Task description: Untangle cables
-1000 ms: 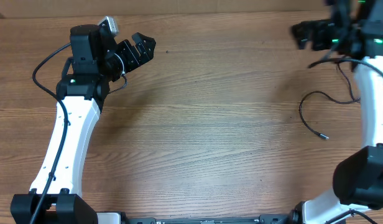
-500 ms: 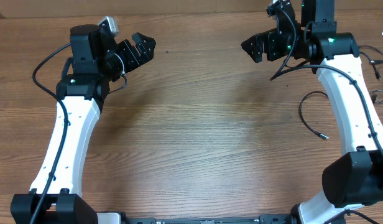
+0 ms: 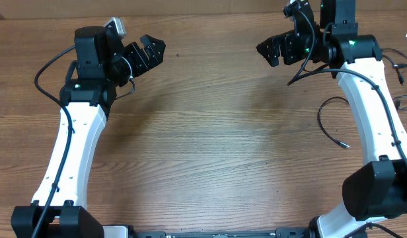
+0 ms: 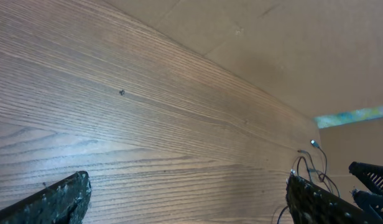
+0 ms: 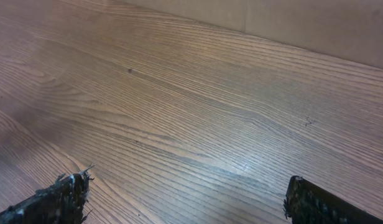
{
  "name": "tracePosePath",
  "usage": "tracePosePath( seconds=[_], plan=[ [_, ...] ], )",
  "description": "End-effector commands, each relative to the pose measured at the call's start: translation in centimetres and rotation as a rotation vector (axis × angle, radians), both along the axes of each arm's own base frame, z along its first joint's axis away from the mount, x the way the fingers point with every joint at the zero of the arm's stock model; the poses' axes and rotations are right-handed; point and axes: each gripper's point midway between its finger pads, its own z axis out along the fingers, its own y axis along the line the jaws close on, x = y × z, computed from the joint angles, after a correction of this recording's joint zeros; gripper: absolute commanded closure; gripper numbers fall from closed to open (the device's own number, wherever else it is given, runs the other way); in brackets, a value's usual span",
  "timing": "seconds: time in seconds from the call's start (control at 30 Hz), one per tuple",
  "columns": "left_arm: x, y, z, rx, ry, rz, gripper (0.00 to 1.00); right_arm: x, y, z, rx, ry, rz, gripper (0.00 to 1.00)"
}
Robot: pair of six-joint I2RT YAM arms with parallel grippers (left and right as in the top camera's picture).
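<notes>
A thin black cable [image 3: 321,119] lies in a loop on the right of the table, its plug end [image 3: 344,145] pointing to the front. More cables [image 3: 403,99] trail at the right edge, partly behind the right arm. The left wrist view shows a cluster of cables [image 4: 313,163] far off beyond the right finger. My left gripper [image 3: 154,43] [image 4: 188,202] hovers open over bare wood at the back left, holding nothing. At the back right, well left of the cables, my right gripper [image 3: 264,51] [image 5: 188,202] is open and empty too.
A wooden table [image 3: 210,145] fills the view, with a cardboard wall [image 5: 316,25] along its far edge. The white arms stand at both sides. Thicker black wires hang along each arm.
A second ago the right arm was at the far right back corner; it swung left and inward to its present place, then held still. The left arm has not moved.
</notes>
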Motion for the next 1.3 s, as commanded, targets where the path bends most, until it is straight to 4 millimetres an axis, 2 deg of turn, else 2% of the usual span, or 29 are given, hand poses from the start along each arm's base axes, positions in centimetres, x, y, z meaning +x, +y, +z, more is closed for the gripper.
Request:
tracePosePath(
  seconds=[0.0,1.03,1.17,1.27],
  plan=[
    [0.1,0.1,0.3,0.02,-0.02,-0.008,0.0,0.1,0.1,0.1,0.007,0.0,0.001,0.0],
    [0.1,0.1,0.1,0.021,-0.013,-0.007,0.0,0.1,0.1,0.1,0.007,0.0,0.001,0.0],
    [0.2,1.1,-0.8,0.071,-0.003,0.036,0.0,0.1,0.1,0.1,0.007,0.0,0.001,0.0],
    [-0.2,2.4,-3.1,0.129,0.048,0.097,0.0,0.1,0.1,0.1,0.007,0.0,0.001,0.0]
  ],
)
